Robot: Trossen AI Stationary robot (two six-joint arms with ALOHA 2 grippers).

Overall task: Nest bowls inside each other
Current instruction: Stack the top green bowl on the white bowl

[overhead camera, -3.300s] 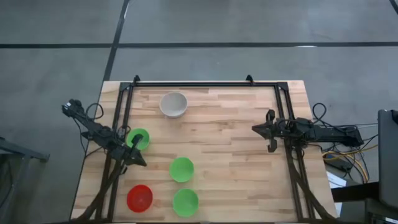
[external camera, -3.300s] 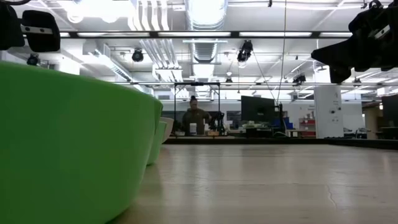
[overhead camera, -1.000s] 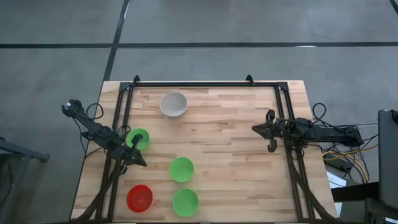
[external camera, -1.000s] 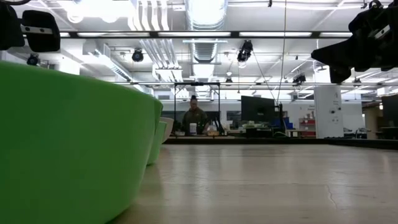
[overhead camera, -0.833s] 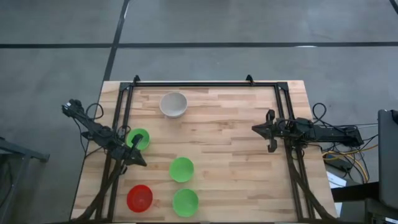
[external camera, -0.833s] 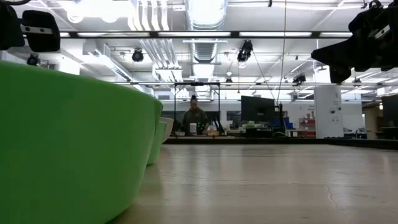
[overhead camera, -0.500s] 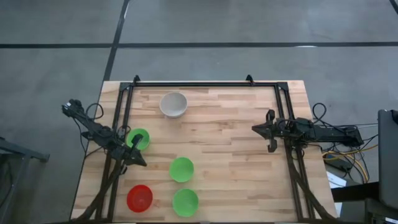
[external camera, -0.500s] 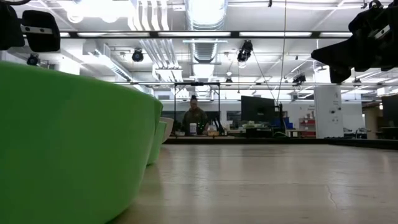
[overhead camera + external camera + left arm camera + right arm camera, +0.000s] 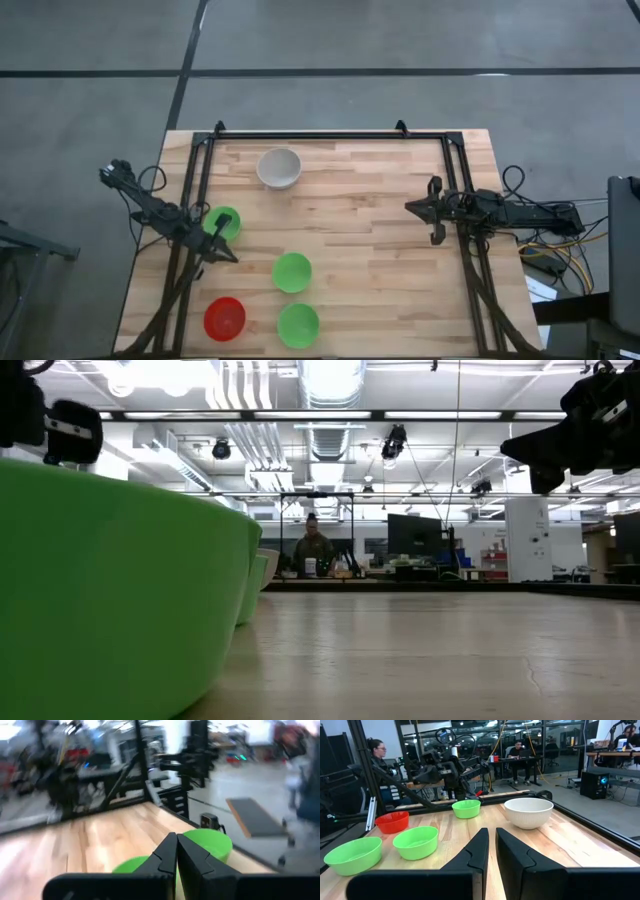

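Observation:
Five bowls rest on their bases on the wooden table (image 9: 380,260). The white-grey one (image 9: 279,167) is far, one green bowl (image 9: 222,220) is at the left, two green ones (image 9: 292,271) (image 9: 298,324) and the red one (image 9: 224,318) are nearer. My left gripper (image 9: 228,256) (image 9: 176,854) hangs shut above the table, just near-side of the left green bowl, touching nothing. My right gripper (image 9: 410,207) (image 9: 492,840) waits at the right, its fingers almost together with only a thin slit, holding nothing.
A black frame (image 9: 320,134) runs along the far edge and both sides of the table. Bare wood (image 9: 370,290) lies between the bowls and the right arm. People sit at desks in the room beyond (image 9: 520,755). Cables lie off the right edge (image 9: 550,250).
My left gripper has rolled about the line it points along, staying in the same place and staying shut. The bowls have not moved.

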